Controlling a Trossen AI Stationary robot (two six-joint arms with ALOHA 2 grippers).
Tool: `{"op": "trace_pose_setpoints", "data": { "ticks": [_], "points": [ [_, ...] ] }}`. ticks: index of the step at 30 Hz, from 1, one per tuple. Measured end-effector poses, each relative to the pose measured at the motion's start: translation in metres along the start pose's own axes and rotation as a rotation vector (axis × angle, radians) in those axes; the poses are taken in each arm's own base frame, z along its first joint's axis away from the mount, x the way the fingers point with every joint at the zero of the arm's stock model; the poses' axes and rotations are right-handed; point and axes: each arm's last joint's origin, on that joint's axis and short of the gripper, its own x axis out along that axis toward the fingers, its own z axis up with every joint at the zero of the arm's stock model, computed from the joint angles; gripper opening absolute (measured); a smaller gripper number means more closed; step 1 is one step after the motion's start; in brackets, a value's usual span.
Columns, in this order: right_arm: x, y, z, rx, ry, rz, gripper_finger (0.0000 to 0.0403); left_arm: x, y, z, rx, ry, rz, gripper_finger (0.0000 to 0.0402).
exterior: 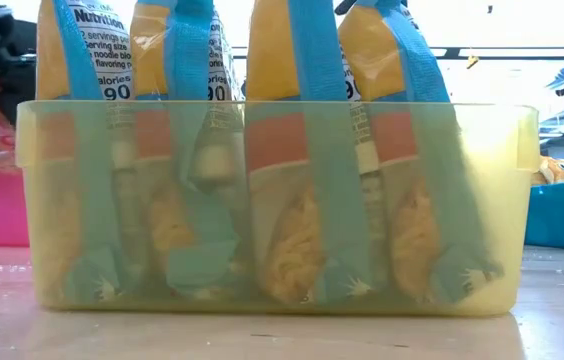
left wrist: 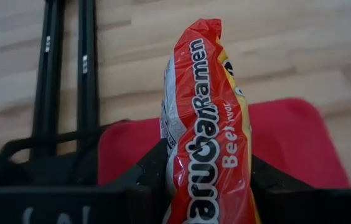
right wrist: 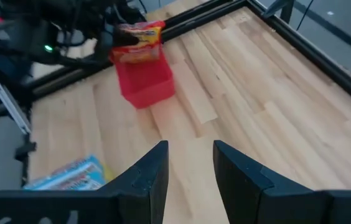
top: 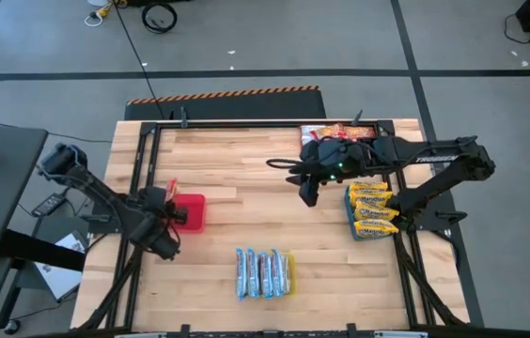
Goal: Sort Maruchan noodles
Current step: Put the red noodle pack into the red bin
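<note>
Clenched between my left pincer's fingers, a red crinkly plastic ramen packet hangs above the red square tray. Released off-centre, it might topple out. My right pincer hovers empty, fingers parted.

The left arm reaches in from the left edge of the light wooden counter, elbow bent, its forearm angled toward the middle. Its tool has both dark fingers clamped against the sides of a red crinkly plastic noodle packet with yellow print. The right arm stretches from the right side across the far half of the counter, wrist level. Its tool points aslant toward the left side, fingers parted with a narrow gap and nothing between them.
</note>
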Motion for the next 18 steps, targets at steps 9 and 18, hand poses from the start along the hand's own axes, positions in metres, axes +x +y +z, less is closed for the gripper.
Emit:
{"op": "trace_pose_setpoints", "data": {
  "ticks": [9, 18],
  "points": [
    [-0.002, 0.011, -0.003, 0.057, -0.024, 0.014, 0.0131, 0.021, -0.040, -0.002, -0.204, -0.144, -0.142, 0.0119],
    [-0.005, 0.021, -0.008, 0.041, -0.017, 0.038, 0.0131, 0.050, -0.077, -0.017, -0.343, -0.161, -0.171, 0.0119]
  ]
}}
